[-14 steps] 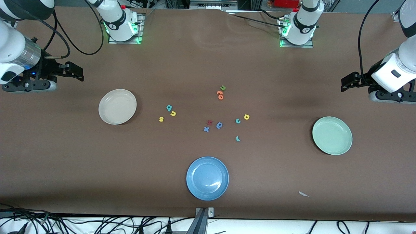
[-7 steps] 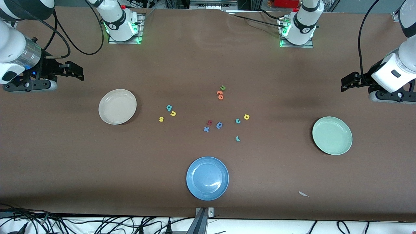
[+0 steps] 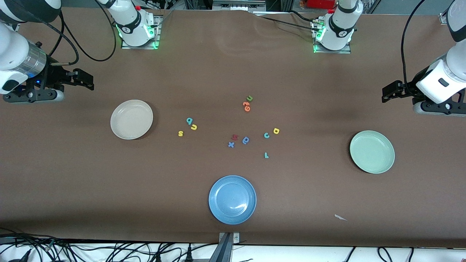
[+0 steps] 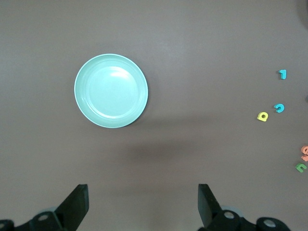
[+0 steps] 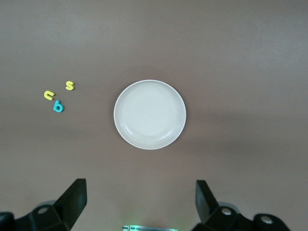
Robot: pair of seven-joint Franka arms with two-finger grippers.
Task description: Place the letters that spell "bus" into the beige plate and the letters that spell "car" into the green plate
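Observation:
The beige plate [image 3: 131, 119] [image 5: 149, 114] lies empty toward the right arm's end. Beside it lie the teal "b" [image 3: 189, 120] [image 5: 58, 106], yellow "u" [image 3: 193, 127] [image 5: 49, 94] and yellow "s" [image 3: 180, 133] [image 5: 70, 85]. The green plate [image 3: 372, 151] [image 4: 111, 90] lies empty toward the left arm's end. Mid-table lie the teal "c" [image 3: 266, 135] [image 4: 279, 108], yellow "a" [image 3: 276, 131] [image 4: 262, 116] and teal "r" [image 3: 266, 155] [image 4: 282, 74]. My right gripper [image 3: 89, 82] [image 5: 139, 185] hangs open above the table by the beige plate. My left gripper [image 3: 386, 94] [image 4: 142, 190] hangs open by the green plate. Neither holds anything.
A blue plate [image 3: 232, 199] sits near the front camera. Other letters lie mid-table: a green "u" [image 3: 249, 98], orange letters [image 3: 246, 106], a red letter [image 3: 234, 137], a blue round-bowled letter [image 3: 245, 140] and a blue "x" [image 3: 230, 144]. A white scrap [image 3: 340, 217] lies near the front edge.

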